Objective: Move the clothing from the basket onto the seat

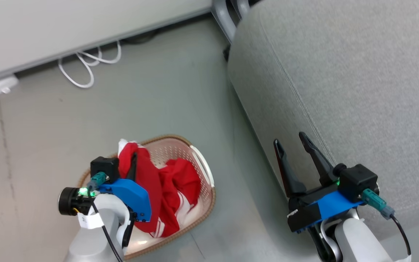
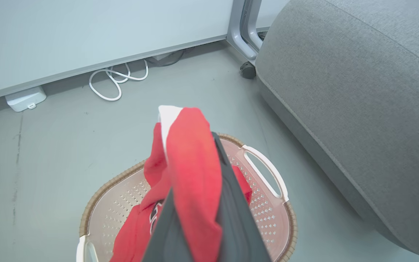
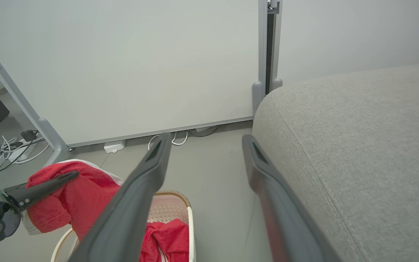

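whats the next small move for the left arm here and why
Probably lift a little higher, then swing toward the seat. The left gripper is shut on a red garment whose lower end hangs into the basket, beside a second red garment. The right gripper is open near the seat, holding nothing.

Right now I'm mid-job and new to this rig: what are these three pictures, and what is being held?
They are three cameras on one two-armed robot. The head camera looks down at the floor. The left gripper is shut on a red garment, lifted above the basket; another red garment lies inside the basket. The left wrist camera looks along those fingers at that cloth. The right wrist camera shows the right gripper open, holding nothing, beside the grey seat.
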